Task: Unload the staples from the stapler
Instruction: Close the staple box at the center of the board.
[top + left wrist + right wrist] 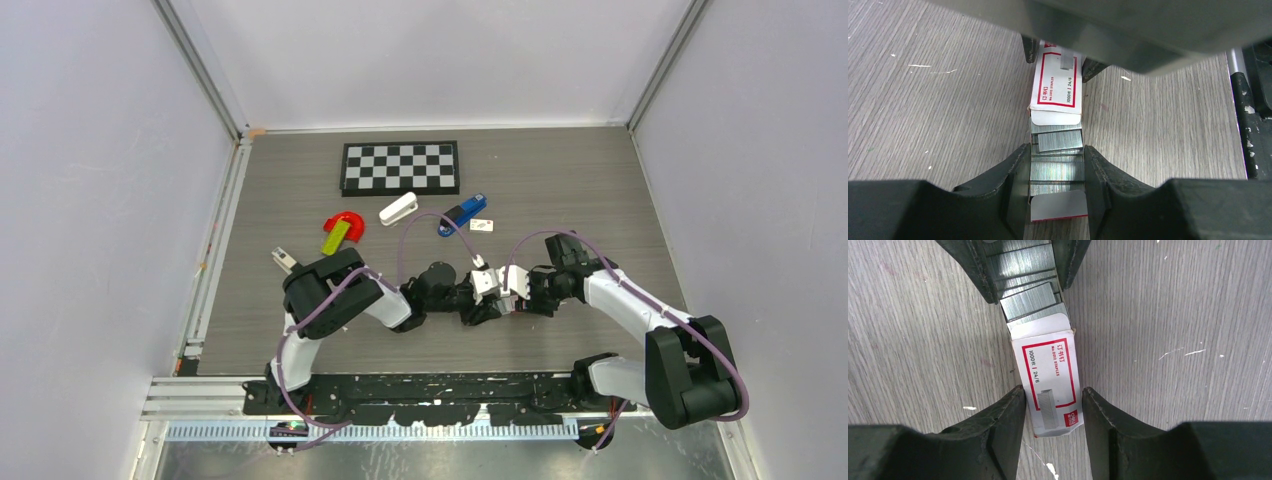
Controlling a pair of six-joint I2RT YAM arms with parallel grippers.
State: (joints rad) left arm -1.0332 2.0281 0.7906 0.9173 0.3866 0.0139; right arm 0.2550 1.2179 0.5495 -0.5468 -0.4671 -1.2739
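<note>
Left gripper (1057,155) jaws pinch a tray (1058,205) full of silver staples (1057,141). Right gripper (1053,392) jaws pinch the red & white staple box (1050,372) the tray sticks out of. From above, the box barely shows between the arms. Blue stapler (463,214) lies far back on the table (560,180), near the checkerboard (401,167), partly behind a purple cable (404,238); can't tell if it's open.

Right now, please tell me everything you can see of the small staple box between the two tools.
The staple box is small, of white card with a red frame and print that includes "1000" and "24/6". It stands partly open. The right tool clamps its sleeve. The left tool clamps its inner tray, which holds shiny strips of staples. The box lies lengthwise between the tools over the wooden table; whether it touches the table is unclear.
</note>
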